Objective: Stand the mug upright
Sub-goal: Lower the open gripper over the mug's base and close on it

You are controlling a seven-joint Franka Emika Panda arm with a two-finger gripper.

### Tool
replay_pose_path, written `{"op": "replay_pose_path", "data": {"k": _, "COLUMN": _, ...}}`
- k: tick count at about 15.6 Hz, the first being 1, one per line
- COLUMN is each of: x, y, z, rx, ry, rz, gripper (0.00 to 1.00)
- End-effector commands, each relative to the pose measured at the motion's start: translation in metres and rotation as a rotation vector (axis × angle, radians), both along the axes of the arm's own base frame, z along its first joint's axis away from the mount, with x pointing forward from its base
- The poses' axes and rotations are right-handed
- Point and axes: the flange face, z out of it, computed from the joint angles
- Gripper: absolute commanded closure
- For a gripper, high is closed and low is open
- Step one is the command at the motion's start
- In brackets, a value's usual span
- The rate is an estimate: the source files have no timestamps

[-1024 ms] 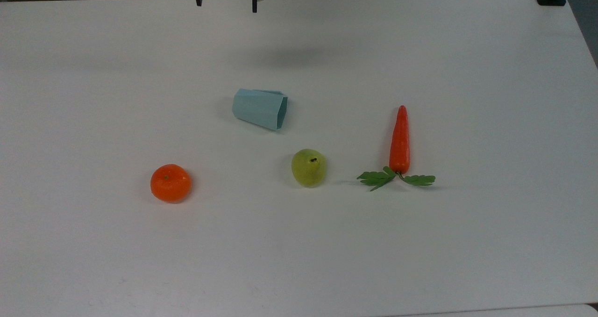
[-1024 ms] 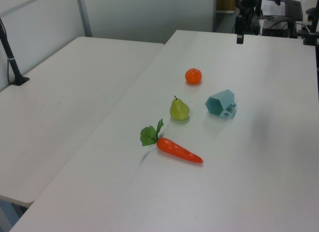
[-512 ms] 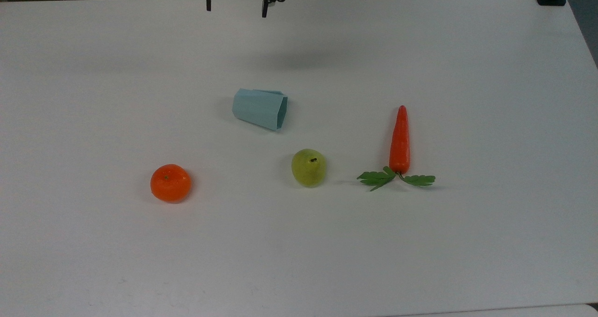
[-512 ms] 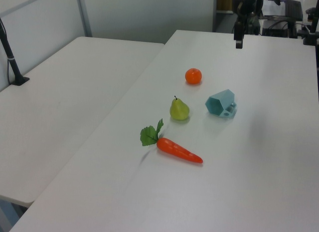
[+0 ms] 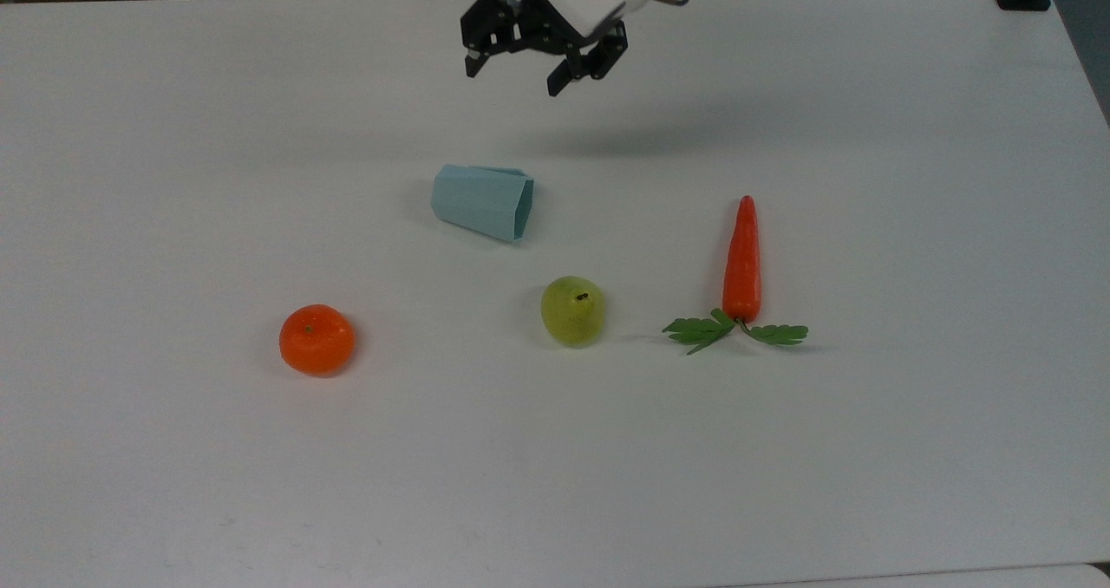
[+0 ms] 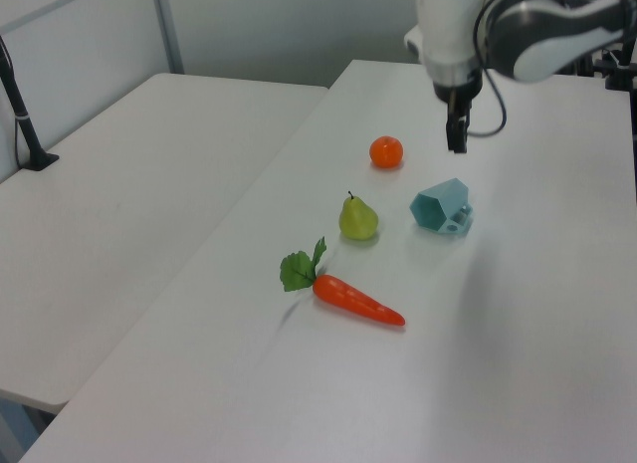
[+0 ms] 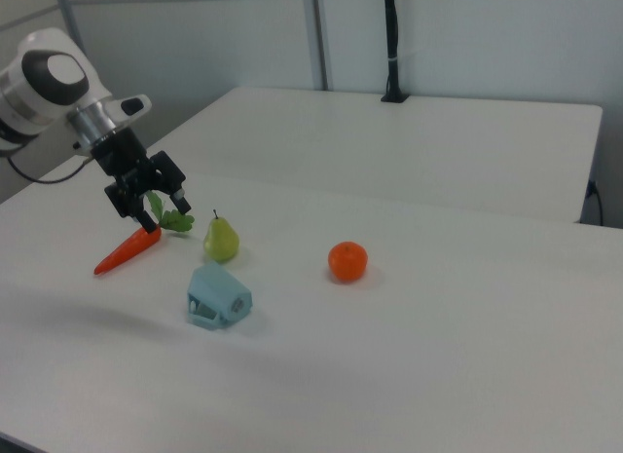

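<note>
The pale light-blue faceted mug lies on its side on the white table, its mouth toward the top view's right. In the left view the mug shows its pierced handle low on the side facing the left view's right; the right view has the mug in front of the pear. My gripper hangs open above the table, beyond the mug toward the top view's upper edge, with nothing between its fingers. It is the same gripper over the mug in the left view, and the gripper left of the pear in the right view.
A green pear stands just below and right of the mug in the top view. An orange lies lower left, and a carrot with green leaves lies to the right. A second table adjoins on the left view's left.
My arm has come in from the table's far edge toward the mug, moving down and right in the top view. The gripper stays open. Mug and fruit have not moved.
</note>
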Motion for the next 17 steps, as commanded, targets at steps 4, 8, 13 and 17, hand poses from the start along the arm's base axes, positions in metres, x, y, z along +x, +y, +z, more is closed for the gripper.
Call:
{"op": "replay_pose_path", "data": {"k": 4, "x": 0.031, "y": 0.037, "z": -0.079, "rx": -0.207, "ry": -0.012, "rz": -0.058, "gripper": 0.00}}
{"op": "replay_pose_path", "data": {"k": 8, "x": 0.046, "y": 0.036, "z": -0.116, "rx": -0.228, "ry": -0.084, "rz": -0.172, "gripper": 0.00}}
{"op": "replay_pose_path", "data": {"k": 13, "x": 0.052, "y": 0.040, "z": -0.157, "rx": -0.246, "ry": -0.113, "rz": -0.211, "gripper": 0.00}}
{"op": "replay_pose_path", "data": {"k": 17, "x": 0.060, "y": 0.017, "z": -0.166, "rx": -0.284, "ry": -0.108, "rz": -0.228, "gripper": 0.14}}
